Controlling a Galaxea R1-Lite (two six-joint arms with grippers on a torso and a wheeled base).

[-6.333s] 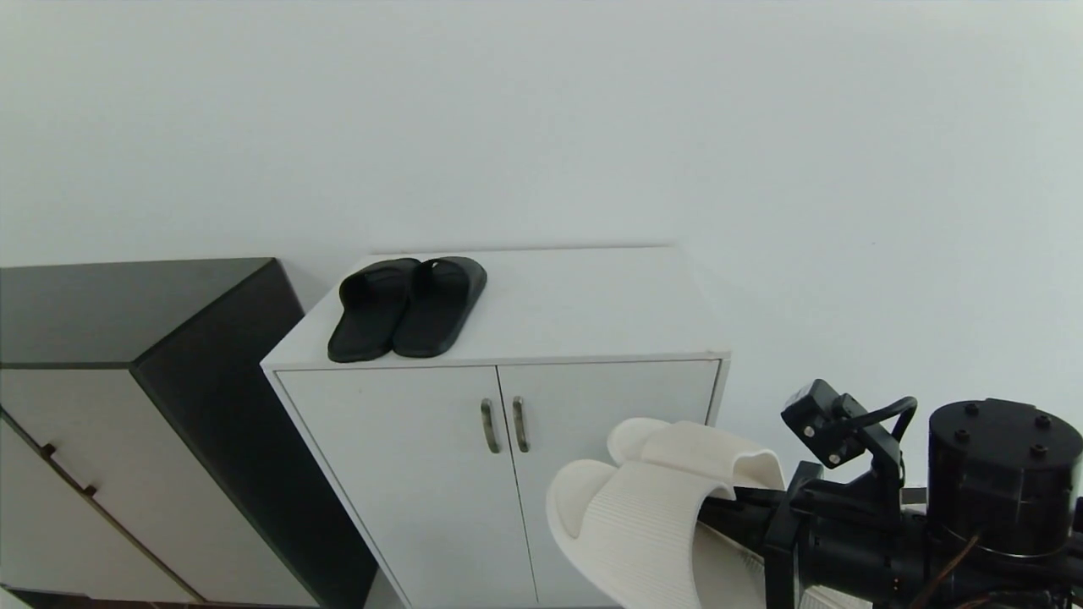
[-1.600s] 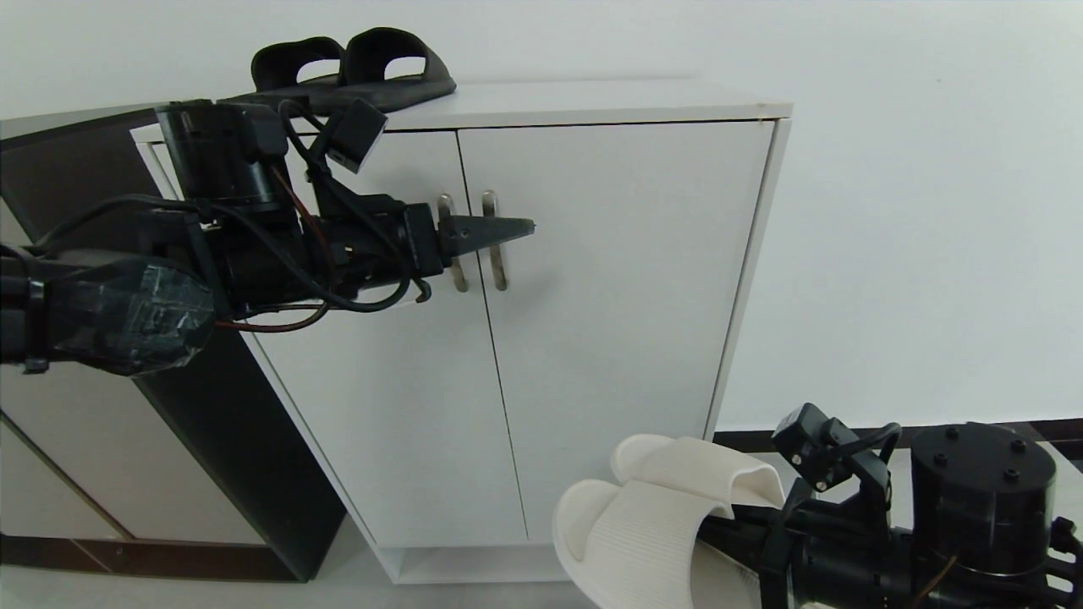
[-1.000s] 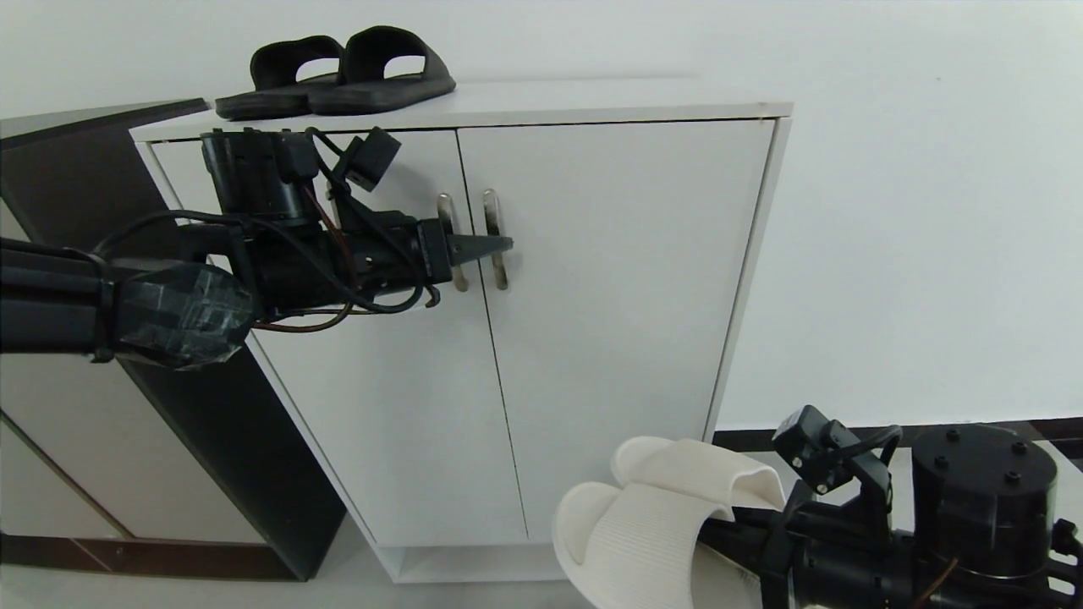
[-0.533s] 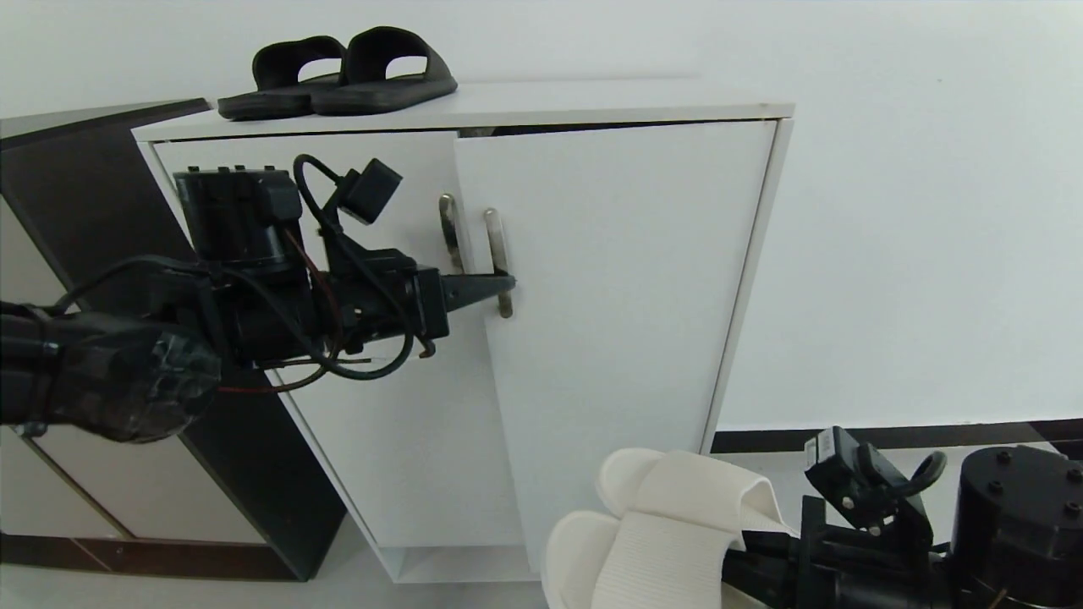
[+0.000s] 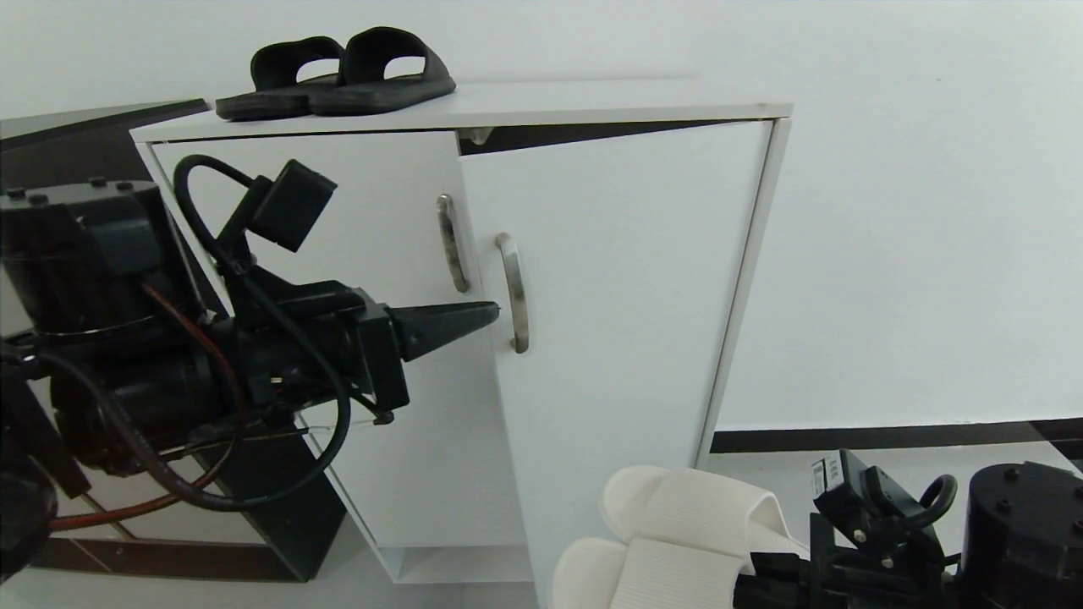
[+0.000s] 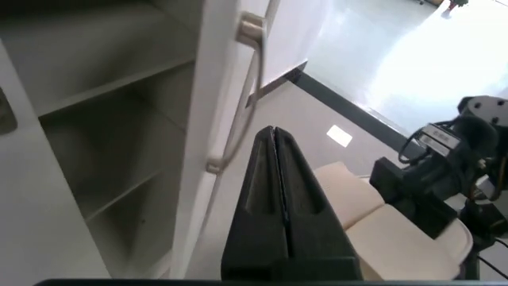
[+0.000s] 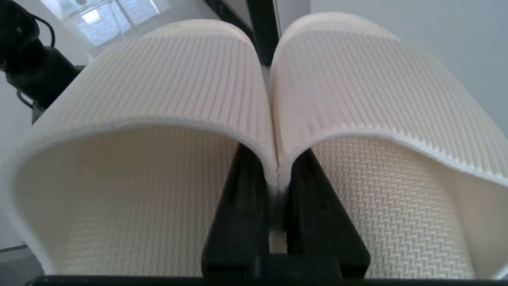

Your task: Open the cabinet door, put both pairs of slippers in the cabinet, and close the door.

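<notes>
2 black slippers (image 5: pixel 338 72) lay side by side on the cabinet (image 5: pixel 592 100) top, not yet stowed. The left gripper (image 5: pixel 474 315), fingers pressed together, sat just beside the handle (image 5: pixel 514 292) of the partly open right door (image 5: pixel 618 279), evidently to hook it outward. The right gripper (image 7: pixel 274 199) fingers pinched the straps of 2 white slippers (image 5: pixel 668 541), ready for loading.

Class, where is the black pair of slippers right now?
In the head view, the black slippers lie on top of the white cabinet, at its left end, above the shut left door.
</notes>
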